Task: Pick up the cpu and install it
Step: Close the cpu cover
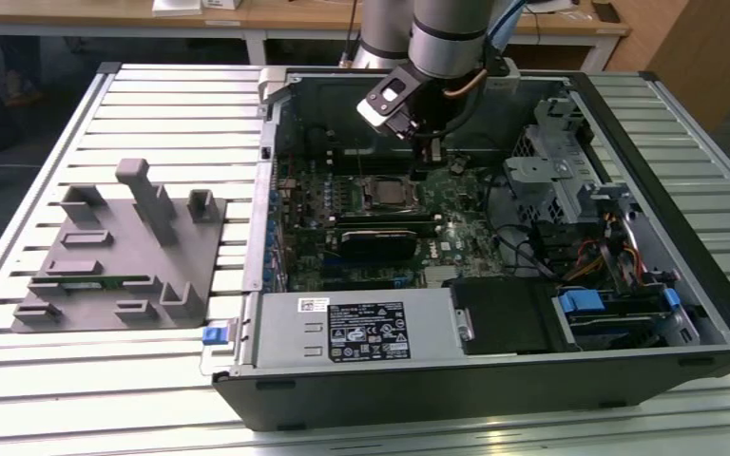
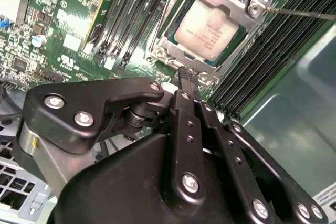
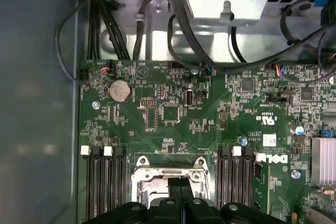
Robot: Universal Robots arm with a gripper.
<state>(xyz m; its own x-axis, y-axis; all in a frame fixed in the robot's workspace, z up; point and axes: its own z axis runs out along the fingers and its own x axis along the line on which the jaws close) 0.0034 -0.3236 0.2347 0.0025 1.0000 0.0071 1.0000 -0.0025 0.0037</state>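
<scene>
1. The cpu (image 2: 210, 29) lies flat in the socket (image 2: 255, 8) on the board (image 2: 58, 30), inside the open case (image 1: 492, 404). The socket's metal rim runs round all four of its sides. Judged from this, the pick is done and the chip is placed
2. The gripper (image 2: 185, 75) has its fingers pressed together with nothing between them. Its tip hangs just beside one edge of the socket, apart from the chip. In the exterior view the gripper (image 1: 426, 150) is over the board, near the socket
3. My reading of the step in hand is the finishing work at the socket with a closed, empty tip. To do it well:
   - keep the tip on the metal rim side, never on the pale top of the chip
   - move straight along the tool axis, since a sideways drag could shift the chip on its contacts
   - stay clear of the slots (image 2: 131, 14) on both flanks of the socket, and of the thin rod (image 2: 302, 14) that sticks out past one corner
   - use light force and stop at the first resistance
4. The cpu has its metal top up and its contact side down. Its edges run parallel and square to the slots, and in the exterior view the cpu (image 1: 387, 195) sits square to the case walls
5. The chip looks near square. The skewed second wrist view does not let me say which side is longer, so I assign no long axis
</scene>
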